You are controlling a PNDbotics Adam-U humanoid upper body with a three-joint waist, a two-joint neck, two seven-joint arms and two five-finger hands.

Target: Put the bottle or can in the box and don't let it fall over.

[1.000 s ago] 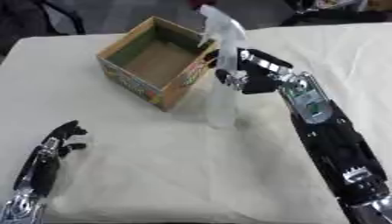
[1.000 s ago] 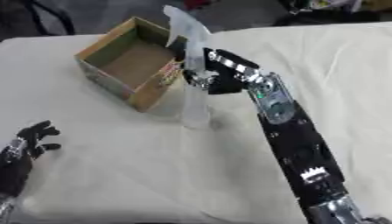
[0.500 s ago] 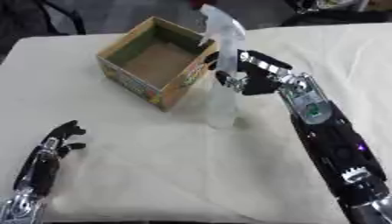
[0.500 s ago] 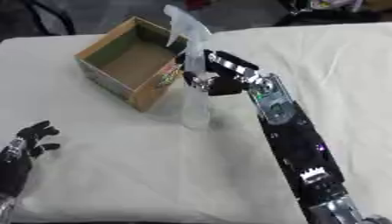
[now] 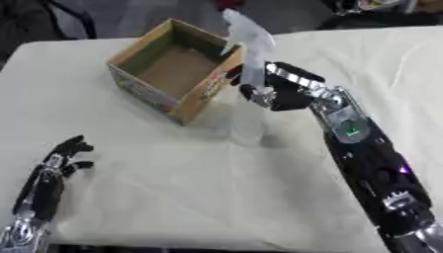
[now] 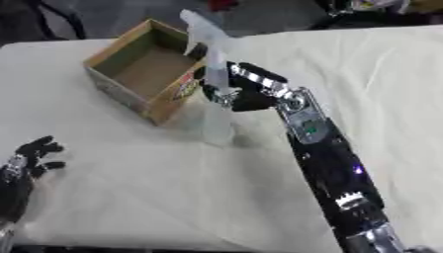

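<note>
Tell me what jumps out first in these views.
The right hand, mid-table, is curled round the neck of a clear spray bottle standing upright on the white cloth. Just left of it sits the open cardboard box, nothing visible inside. The left hand idles at the lower left.

Even, soft overhead light, pale bench (image 5: pixel 173 197) bright without glare, faint shadow beside the clear spray bottle (image 5: pixel 248 94), whole picture soft and blurred, dim background beyond the box (image 5: pixel 177 69).

One spray bottle (image 5: pixel 246 84), one box (image 5: pixel 173 74)
</note>
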